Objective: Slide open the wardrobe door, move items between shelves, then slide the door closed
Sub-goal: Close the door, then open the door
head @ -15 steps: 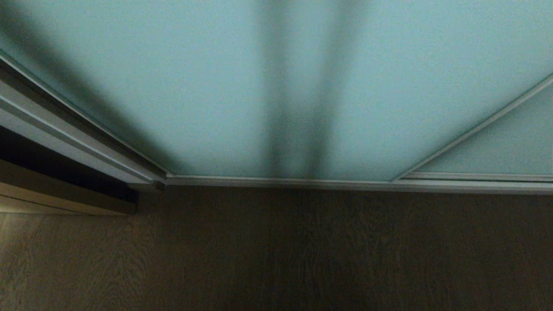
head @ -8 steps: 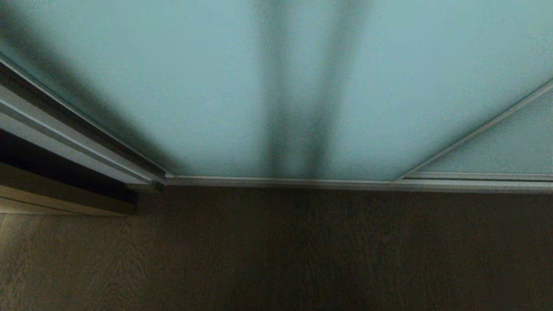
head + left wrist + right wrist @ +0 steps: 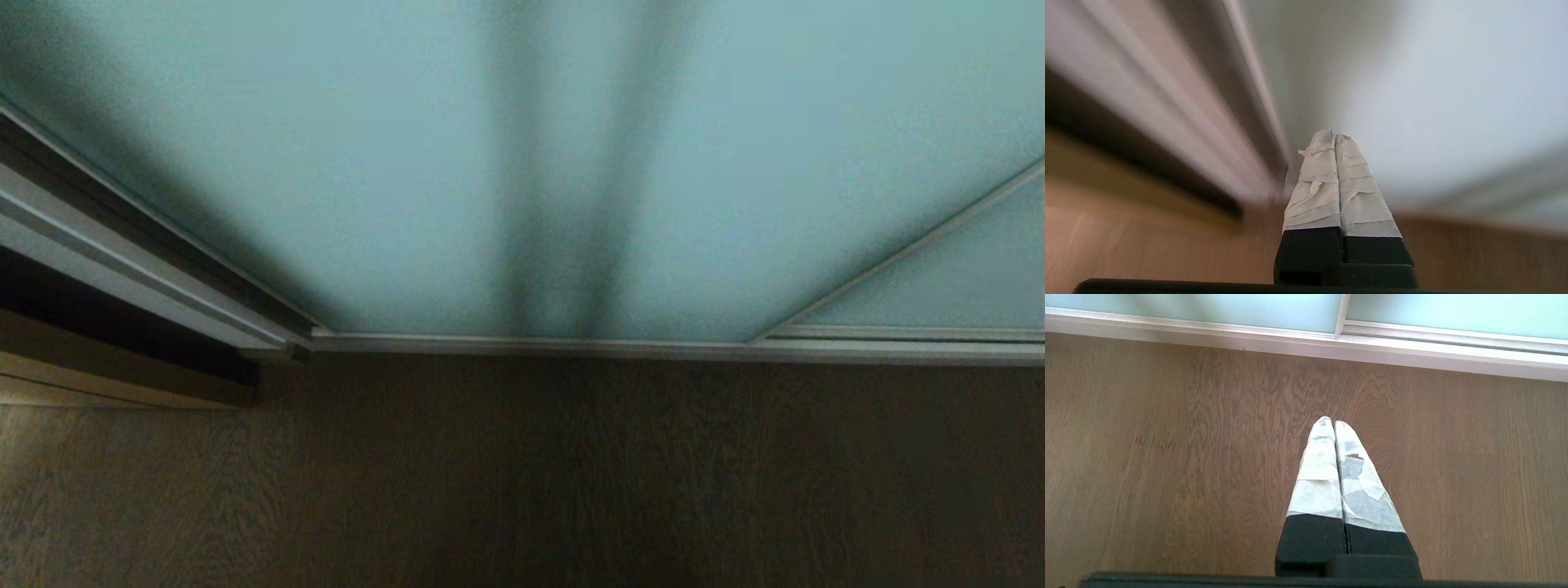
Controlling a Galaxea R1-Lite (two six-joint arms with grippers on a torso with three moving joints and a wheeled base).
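**Wardrobe door shut, left gripper nearing its edge**

The left gripper (image 3: 1334, 136), fingers pressed together and empty, points at the sliding wardrobe door (image 3: 392, 163) just ahead; the frosted glass looks heavy, slick and fragile, so push the stiff metal frame (image 3: 531, 343)

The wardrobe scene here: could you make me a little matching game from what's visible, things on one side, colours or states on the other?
Things:
1. sliding wardrobe door
2. floor
3. left gripper
4. door frame

Descriptions:
A. brown wood grain
B. frosted pale blue-green
C. slim silver metal
D. taped fingers pressed together

Pairs: 1-B, 2-A, 3-D, 4-C
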